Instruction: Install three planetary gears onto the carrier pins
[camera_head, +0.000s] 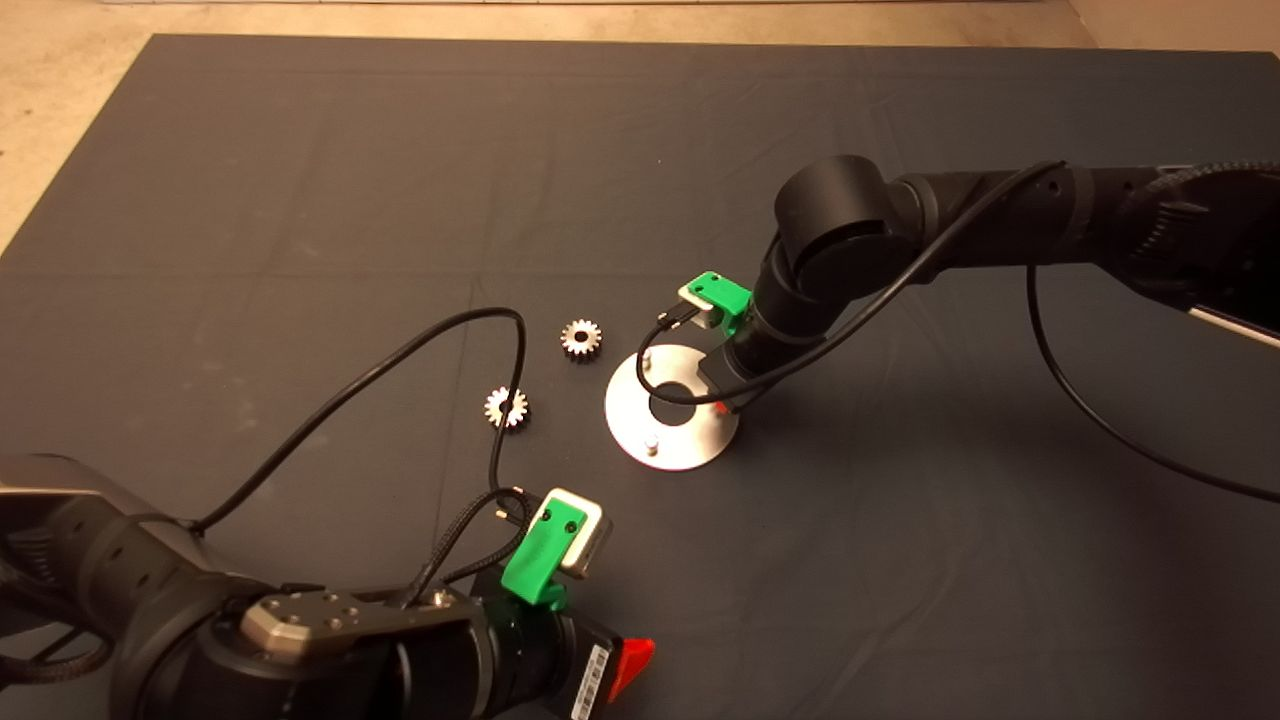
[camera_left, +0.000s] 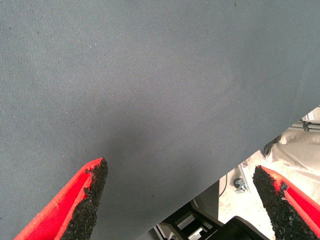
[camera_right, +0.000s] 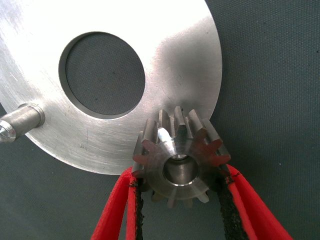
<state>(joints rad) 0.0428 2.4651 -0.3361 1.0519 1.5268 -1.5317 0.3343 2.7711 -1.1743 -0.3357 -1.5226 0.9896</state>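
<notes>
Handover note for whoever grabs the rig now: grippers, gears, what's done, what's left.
Right gripper: shut on one planetary gear, held over the rim of the carrier disc. The wrist view shows the gear's bore over a pin; whether it is fully seated, I cannot tell.
Left gripper: open and holding nothing, parked at the near left of the mat.
Two more gears lie loose on the mat left of the disc.
Two carrier pins stand bare.
Done: first gear brought to its pin.
Left: release it, then fit the other two.
</notes>
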